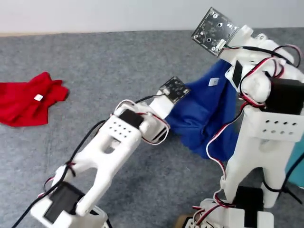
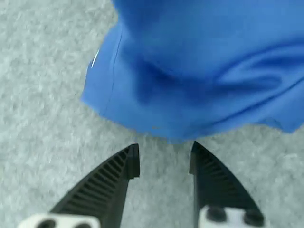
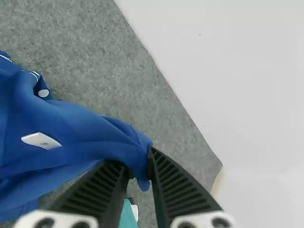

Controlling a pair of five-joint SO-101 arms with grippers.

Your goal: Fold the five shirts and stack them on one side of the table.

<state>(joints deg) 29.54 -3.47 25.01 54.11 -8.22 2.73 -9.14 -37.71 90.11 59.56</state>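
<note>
Grey mat [image 1: 118, 61] spread over the table from left to right and from near to far. Fuzzy and felt-like up close, plain, with no pattern. Flat, without visible folds or wrinkles.

Beyond the far edge, a white surface [image 1: 95, 14] in a straight band across the full width. Smooth and unmarked. In the right wrist view, the same grey and white side by side along a straight border, with a mat corner lying on the white.

At the near edge, right of centre, a small tan patch [image 1: 182, 221] on the mat. Mostly covered, with too little showing to tell what it is.
</note>
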